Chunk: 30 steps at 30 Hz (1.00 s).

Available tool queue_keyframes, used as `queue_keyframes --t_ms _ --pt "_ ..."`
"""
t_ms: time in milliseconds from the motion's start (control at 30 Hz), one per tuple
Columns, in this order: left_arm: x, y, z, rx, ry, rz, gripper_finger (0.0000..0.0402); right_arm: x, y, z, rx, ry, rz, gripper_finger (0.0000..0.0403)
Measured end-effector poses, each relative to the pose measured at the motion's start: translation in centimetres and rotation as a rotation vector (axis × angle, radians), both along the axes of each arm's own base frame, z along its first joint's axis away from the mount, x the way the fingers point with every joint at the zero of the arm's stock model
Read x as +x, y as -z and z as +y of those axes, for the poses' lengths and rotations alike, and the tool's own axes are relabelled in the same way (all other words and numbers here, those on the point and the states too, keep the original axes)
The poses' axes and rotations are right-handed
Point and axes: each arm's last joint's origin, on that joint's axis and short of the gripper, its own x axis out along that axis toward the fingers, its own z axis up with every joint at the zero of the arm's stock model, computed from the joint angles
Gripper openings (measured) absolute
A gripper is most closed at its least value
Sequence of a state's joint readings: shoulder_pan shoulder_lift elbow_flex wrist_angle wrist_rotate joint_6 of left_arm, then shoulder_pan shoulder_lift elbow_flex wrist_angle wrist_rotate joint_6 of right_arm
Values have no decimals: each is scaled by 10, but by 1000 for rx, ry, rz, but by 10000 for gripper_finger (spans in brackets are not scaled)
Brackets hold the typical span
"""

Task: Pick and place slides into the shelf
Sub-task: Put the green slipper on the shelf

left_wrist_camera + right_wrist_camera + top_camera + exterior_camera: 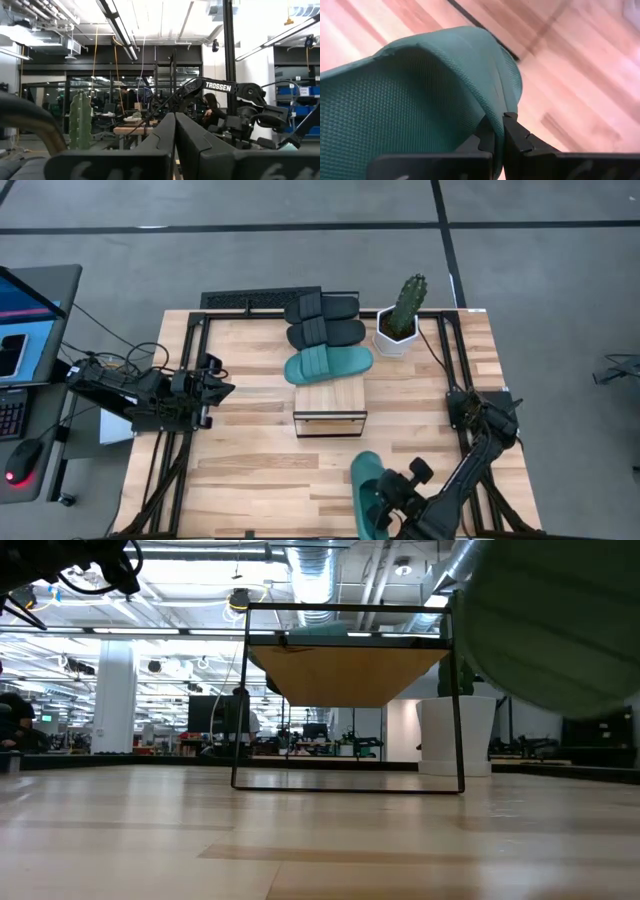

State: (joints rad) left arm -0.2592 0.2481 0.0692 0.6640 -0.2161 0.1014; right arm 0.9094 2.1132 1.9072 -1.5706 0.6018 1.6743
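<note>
At the lower middle of the high view the right gripper (pixel 392 502) pinches the last teal slide (pixel 366 492) by its strap, clear of the table for carrying toward the shelf (pixel 330 398) at centre, where three slides (pixel 325 335) already lie; the left gripper (pixel 218 388) waits closed at mid-left.

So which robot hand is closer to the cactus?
Right, though not by much. The left gripper waits across the table beside the shelf; the right gripper, gripping a teal slide, is at the near edge, closer to the cactus.
</note>
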Motion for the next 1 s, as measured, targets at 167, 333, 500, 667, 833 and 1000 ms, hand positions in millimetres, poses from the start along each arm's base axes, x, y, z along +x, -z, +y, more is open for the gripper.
queue_keyframes --t_ms 167,333,500,667,833,1000 --pt "0 0 0 -46 24 1 0 5 -22 4 -40 -136 -37 0" --pt "2 2 -1 -91 81 47 0 10 -44 6 -132 -278 -89 0" --pt "2 -19 -5 -73 219 166 0 13 -65 5 -264 -418 -121 0" --pt "-2 -41 -8 54 308 246 0 17 -85 2 -373 -515 -131 0" --pt "0 -48 -12 303 373 338 0 22 -106 -4 -443 -571 -140 0" --pt "17 -35 -15 514 279 381 0 31 -120 -12 -451 -597 -145 0"
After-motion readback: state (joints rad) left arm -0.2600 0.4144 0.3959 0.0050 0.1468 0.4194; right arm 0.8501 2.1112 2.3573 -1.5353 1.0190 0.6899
